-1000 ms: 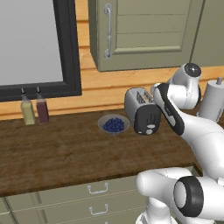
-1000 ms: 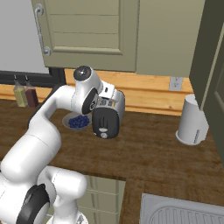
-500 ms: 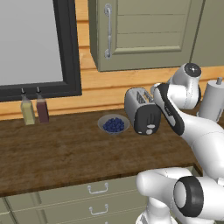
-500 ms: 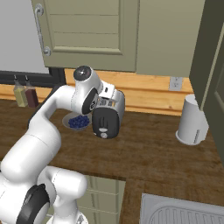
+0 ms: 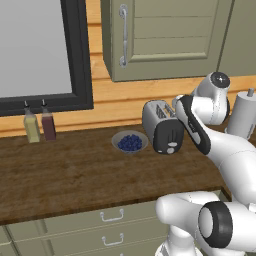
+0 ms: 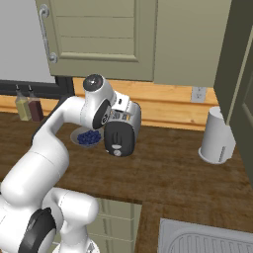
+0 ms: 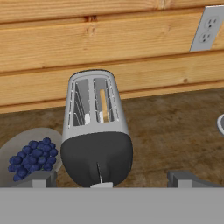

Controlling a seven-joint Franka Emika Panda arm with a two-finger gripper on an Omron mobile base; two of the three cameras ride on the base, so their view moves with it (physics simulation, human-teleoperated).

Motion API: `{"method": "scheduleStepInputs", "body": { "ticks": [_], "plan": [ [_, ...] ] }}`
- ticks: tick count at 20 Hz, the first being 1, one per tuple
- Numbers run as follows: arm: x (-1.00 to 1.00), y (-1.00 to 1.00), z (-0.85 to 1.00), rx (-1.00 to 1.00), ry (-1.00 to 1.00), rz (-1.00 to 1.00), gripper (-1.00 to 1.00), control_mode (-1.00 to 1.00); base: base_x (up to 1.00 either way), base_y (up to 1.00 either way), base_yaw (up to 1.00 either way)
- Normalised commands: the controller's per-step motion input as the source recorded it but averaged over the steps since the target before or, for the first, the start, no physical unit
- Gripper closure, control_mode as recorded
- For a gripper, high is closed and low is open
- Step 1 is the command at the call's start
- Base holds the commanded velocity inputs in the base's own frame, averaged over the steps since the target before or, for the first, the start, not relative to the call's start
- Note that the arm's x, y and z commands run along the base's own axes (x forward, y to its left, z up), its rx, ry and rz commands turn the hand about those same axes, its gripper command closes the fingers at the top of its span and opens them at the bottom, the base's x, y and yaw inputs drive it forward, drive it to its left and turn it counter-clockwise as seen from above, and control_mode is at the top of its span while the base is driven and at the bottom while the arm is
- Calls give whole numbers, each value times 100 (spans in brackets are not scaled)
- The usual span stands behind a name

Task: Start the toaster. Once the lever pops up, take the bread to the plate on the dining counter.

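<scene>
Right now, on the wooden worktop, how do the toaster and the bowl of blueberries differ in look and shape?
The toaster is a tall, rounded silver-grey body with a black end face; the bowl of blueberries is low, round and pale grey. The toaster has two narrow slots on top, one with a tan slice in it; the bowl is wide open and holds dark blue berries. Both stand side by side on the worktop.

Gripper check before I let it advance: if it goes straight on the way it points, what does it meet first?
Most likely the toaster, at its black end face, between the open fingers; depth is uncertain.
</scene>
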Motion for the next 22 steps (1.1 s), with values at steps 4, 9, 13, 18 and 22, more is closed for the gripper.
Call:
{"method": "scheduleStepInputs", "body": {
  "ticks": [4, 9, 13, 18, 22],
  "plan": [
    [0, 0, 0, 0, 0, 0, -100, -100, 0, 0, 0],
    [0, 0, 0, 0, 0, 0, -100, -100, 0, 0, 0],
    [0, 0, 0, 0, 0, 0, -100, -100, 0, 0, 0],
    [0, 0, 0, 0, 0, 0, -100, -100, 0, 0, 0],
    [0, 0, 0, 0, 0, 0, -100, -100, 0, 0, 0]
  ]
}}
